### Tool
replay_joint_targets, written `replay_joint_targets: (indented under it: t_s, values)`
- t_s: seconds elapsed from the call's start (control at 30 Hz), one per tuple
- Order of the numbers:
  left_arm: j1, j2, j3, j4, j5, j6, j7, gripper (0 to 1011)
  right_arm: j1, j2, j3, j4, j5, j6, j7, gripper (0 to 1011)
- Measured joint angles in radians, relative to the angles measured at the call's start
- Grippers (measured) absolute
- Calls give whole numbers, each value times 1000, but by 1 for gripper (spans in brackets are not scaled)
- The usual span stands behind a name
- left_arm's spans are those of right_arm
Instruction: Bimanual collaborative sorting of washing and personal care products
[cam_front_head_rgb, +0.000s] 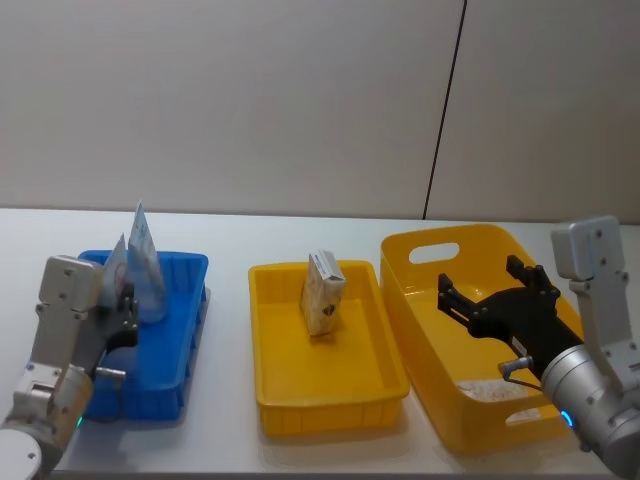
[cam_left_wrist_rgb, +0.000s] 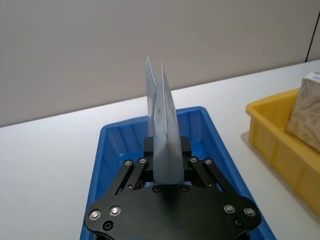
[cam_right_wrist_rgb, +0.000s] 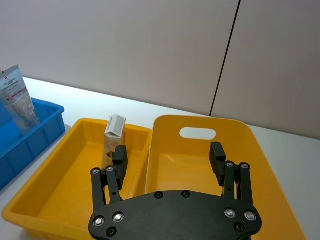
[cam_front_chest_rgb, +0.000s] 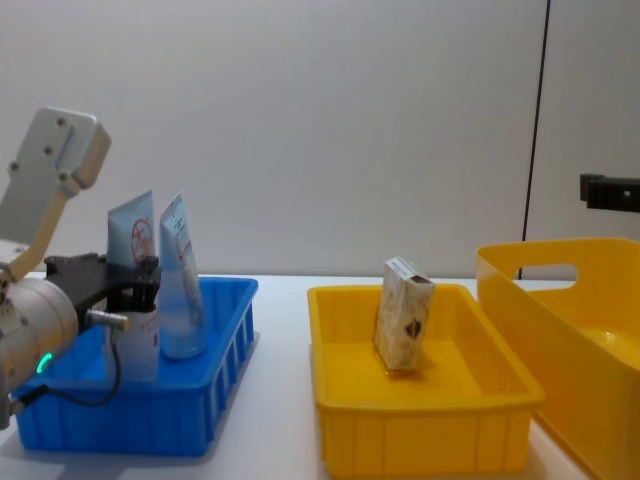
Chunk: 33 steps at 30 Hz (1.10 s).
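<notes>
Two pale-blue squeeze tubes stand upright over the blue bin (cam_front_head_rgb: 185, 300). My left gripper (cam_front_chest_rgb: 130, 290) is shut on the tube with the red round logo (cam_front_chest_rgb: 132, 235), seen edge-on between its fingers as the front tube (cam_left_wrist_rgb: 167, 150). The second tube (cam_front_chest_rgb: 180, 290) stands just beside it, base in the bin. A beige carton (cam_front_head_rgb: 323, 292) stands tilted in the shallow yellow tray (cam_front_head_rgb: 330, 400). My right gripper (cam_front_head_rgb: 482, 278) hangs open over the deep yellow bin (cam_front_head_rgb: 425, 245), nothing between its fingers (cam_right_wrist_rgb: 216, 155).
The three containers sit side by side on a white table (cam_front_head_rgb: 230, 300): blue bin left, shallow tray middle, deep handled bin right. A grey wall runs behind. Narrow strips of bare table separate the containers.
</notes>
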Motion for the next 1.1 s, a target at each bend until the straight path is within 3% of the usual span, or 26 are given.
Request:
replay_joint_targets:
  t_s: [0.6, 1.1]
  values:
    - [8, 10, -31, -38, -49, -79, -88, 259, 0, 0, 0, 0, 0, 0, 0, 1002]
    - [-2, 62, -43, -79, -140, -122, -291, 259, 0, 0, 0, 0, 0, 0, 0, 1002]
